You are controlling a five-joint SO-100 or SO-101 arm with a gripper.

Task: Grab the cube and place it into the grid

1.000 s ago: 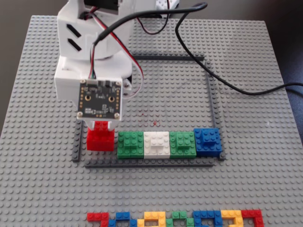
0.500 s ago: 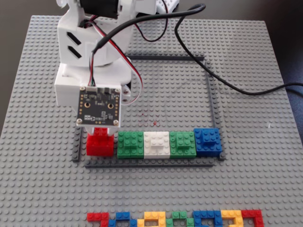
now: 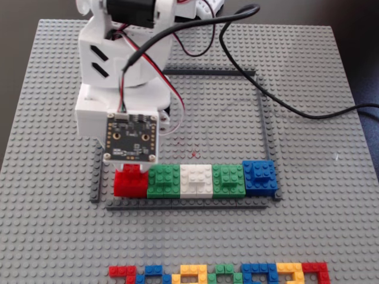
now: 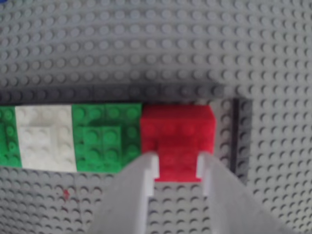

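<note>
The red cube (image 3: 130,183) sits at the left end of a row inside the dark grey grid frame (image 3: 263,118), touching a green cube (image 3: 164,180). A white cube (image 3: 196,180), another green cube (image 3: 228,178) and a blue cube (image 3: 259,176) follow to the right. My gripper (image 3: 131,171) points straight down over the red cube. In the wrist view my gripper (image 4: 178,163) has its white fingers (image 4: 141,175) pressed against both sides of the raised top of the red cube (image 4: 178,129), beside the green cube (image 4: 107,136) and the white cube (image 4: 44,136).
The grey studded baseplate (image 3: 308,236) covers the table. The arm's white base (image 3: 124,65) stands at the back behind the frame. A black cable (image 3: 284,106) loops across the frame's right side. A line of flat coloured bricks (image 3: 219,273) lies at the front edge.
</note>
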